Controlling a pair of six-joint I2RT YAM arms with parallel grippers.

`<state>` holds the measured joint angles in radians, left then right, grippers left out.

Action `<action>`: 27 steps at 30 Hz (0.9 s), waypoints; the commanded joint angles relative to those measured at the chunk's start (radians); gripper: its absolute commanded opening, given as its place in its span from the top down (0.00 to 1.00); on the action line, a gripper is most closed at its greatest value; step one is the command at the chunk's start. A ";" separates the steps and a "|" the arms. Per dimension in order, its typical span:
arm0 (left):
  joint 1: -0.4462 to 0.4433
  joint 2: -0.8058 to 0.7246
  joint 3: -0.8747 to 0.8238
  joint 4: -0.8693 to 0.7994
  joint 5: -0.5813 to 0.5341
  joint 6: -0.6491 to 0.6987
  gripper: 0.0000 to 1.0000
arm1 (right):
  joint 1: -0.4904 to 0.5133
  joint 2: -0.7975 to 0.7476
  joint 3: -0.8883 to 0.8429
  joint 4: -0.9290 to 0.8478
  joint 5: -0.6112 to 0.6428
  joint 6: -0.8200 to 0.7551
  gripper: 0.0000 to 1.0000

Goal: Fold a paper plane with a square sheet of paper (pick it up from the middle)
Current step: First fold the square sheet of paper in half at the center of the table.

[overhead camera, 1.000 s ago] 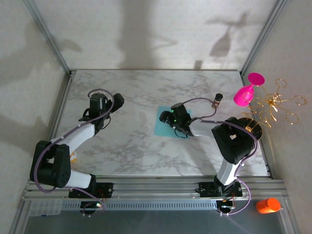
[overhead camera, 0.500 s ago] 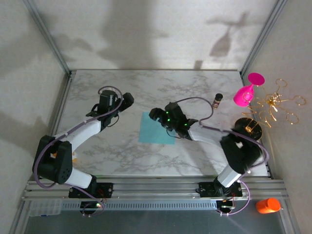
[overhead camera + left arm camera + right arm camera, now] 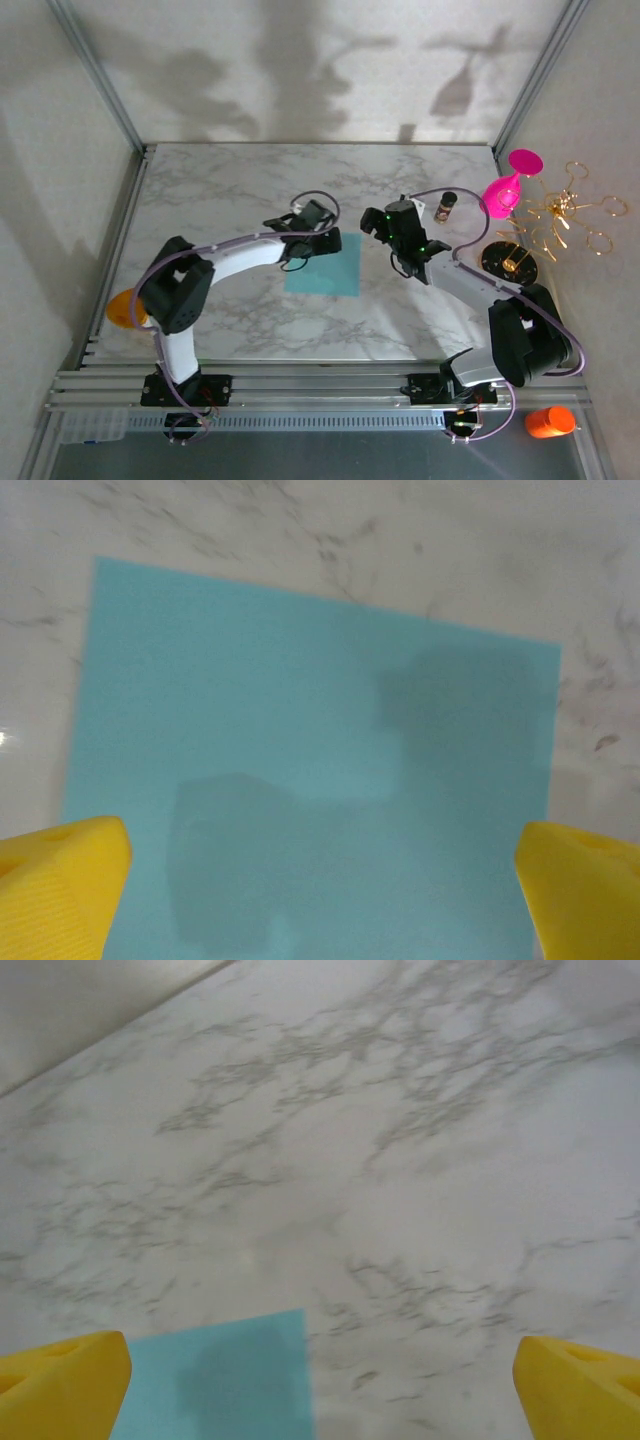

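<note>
Hovering left pincer point(image 3: 322, 240) over far edge of square sheet of paper point(image 3: 325, 272), fingers spread wide, nothing gripped. Sheet flat on table point(image 3: 230, 190), roughly midway between left and right edges. Just beside sheet's far right corner, right pincer point(image 3: 377, 222), also spread wide, empty. At table's far right corner, pink goblet point(image 3: 505, 190).
</note>
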<state>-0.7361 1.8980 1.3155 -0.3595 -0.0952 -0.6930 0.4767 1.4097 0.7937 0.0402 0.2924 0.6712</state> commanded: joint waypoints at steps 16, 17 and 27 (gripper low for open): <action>-0.054 0.287 0.318 -0.318 -0.016 0.075 0.16 | -0.144 0.052 -0.067 0.028 -0.105 0.020 0.01; -0.054 0.291 0.321 -0.319 -0.015 0.075 0.16 | -0.144 0.056 -0.065 0.026 -0.106 0.023 0.01; -0.060 0.331 0.319 -0.342 -0.033 0.059 0.20 | -0.144 0.080 -0.058 0.027 -0.116 0.038 0.01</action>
<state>-0.7868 2.1899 1.6329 -0.6449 -0.1104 -0.6319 0.3378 1.4757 0.7361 0.0525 0.1818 0.6930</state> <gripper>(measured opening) 0.801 0.986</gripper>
